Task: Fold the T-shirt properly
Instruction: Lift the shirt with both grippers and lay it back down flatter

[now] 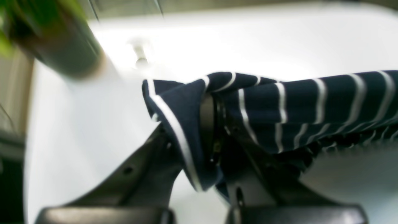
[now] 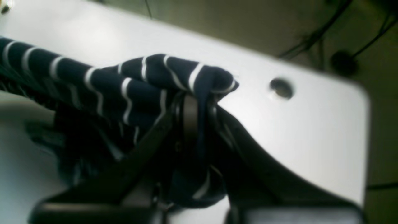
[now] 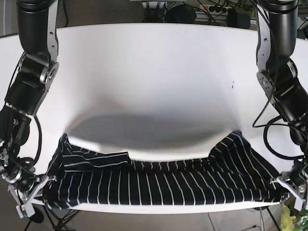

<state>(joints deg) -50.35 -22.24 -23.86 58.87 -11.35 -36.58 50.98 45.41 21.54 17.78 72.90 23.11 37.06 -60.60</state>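
While blurred, apparently one T-shirt [image 3: 159, 180] — two grippers, left gripper [image 1: 214, 124] and right gripper [image 2: 199, 115], clamped.

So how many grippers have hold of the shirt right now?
2. The left gripper pinches a bunched corner of the striped T-shirt at the base view's right near edge; the right gripper clamps the opposite corner at its left. Both corners are lifted off the table.

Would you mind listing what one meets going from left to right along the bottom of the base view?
Right gripper → striped T-shirt, stretched across the near edge of the white table → left gripper.
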